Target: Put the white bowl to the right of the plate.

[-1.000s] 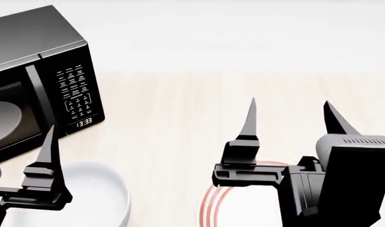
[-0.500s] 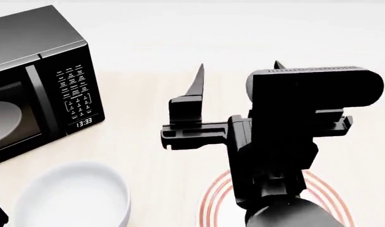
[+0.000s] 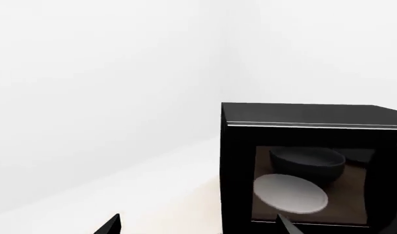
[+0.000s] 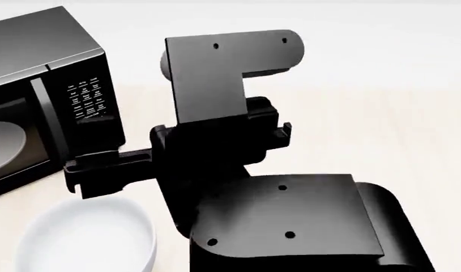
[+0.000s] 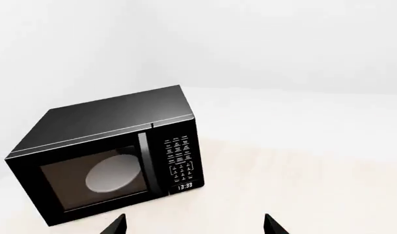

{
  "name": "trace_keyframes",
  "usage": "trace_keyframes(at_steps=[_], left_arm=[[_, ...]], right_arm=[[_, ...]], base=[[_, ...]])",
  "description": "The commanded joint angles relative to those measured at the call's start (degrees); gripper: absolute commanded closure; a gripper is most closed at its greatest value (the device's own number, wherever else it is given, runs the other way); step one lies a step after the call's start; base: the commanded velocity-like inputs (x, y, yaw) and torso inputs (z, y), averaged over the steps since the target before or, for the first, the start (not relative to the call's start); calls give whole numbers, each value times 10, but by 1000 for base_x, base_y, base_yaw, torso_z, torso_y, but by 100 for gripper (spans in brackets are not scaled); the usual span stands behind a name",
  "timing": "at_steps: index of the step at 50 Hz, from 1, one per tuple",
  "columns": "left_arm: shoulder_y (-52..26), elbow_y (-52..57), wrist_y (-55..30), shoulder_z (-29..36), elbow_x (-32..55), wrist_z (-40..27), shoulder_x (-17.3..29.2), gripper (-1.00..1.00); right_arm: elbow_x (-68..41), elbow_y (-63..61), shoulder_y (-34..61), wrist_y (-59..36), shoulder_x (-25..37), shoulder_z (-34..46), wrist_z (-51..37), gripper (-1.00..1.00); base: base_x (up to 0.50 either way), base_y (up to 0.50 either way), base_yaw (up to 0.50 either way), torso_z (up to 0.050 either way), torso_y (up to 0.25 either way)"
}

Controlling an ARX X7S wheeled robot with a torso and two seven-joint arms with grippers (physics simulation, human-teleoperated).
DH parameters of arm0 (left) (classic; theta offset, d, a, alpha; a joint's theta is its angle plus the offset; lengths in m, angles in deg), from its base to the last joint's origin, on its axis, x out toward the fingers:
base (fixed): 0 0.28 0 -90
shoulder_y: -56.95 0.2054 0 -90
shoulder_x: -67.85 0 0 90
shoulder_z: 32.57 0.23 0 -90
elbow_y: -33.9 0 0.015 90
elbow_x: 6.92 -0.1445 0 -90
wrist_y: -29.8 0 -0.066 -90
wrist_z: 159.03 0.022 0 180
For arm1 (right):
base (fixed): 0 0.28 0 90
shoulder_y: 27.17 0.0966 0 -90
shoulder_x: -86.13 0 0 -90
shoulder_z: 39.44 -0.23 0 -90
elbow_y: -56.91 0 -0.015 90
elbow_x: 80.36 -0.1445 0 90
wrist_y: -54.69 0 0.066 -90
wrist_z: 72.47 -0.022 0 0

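Observation:
The white bowl [image 4: 87, 238] sits on the light wooden table at the front left, in front of the microwave. The plate is hidden behind my right arm [image 4: 238, 164], which fills the middle of the head view. My right gripper [image 5: 195, 226] is open and empty, its fingertips [image 5: 117, 225] wide apart, held high and facing the microwave. My left gripper [image 3: 198, 228] is open and empty too, with only its fingertips [image 3: 110, 225] showing; it is out of the head view. Neither gripper touches the bowl.
A black microwave [image 4: 42, 96] stands at the back left, its door shut and a pale turntable disc [image 5: 114, 175] behind the glass. It also shows in the left wrist view [image 3: 303, 146]. The wooden table [image 4: 397, 130] runs to a white wall.
My right arm has swung up and to the left across the head view and now covers the plate. My left gripper has dropped out of the head view. The bowl has not moved.

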Motion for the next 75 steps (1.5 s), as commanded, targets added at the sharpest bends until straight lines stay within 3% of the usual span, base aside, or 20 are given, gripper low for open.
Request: trace_keyframes(at_steps=[1, 14, 38, 62, 73, 75], left_arm=[[27, 17, 13, -55, 23, -23, -7, -100], [33, 28, -18, -129, 73, -51, -4, -100], [46, 23, 1, -125, 85, -66, 5, -100], [56, 23, 12, -124, 106, -72, 12, -100], [61, 25, 17, -117, 105, -78, 16, -100], [61, 24, 17, -117, 106, -78, 16, -100]], right_arm=[[-86, 64, 43, 3, -33, 59, -69, -100], [-94, 153, 50, 10, -94, 132, -78, -100], [-83, 271, 64, 64, -97, 208, -66, -100], [6, 376, 32, 94, -96, 288, 50, -100], [-2, 395, 25, 110, -100, 298, 72, -100], [-30, 413, 10, 135, -104, 271, 94, -100]], base=[[0, 0, 0, 0, 0], [0, 0, 0, 0, 0], [0, 0, 0, 0, 0], [0, 0, 0, 0, 0], [0, 0, 0, 0, 0], [0, 0, 0, 0, 0]])
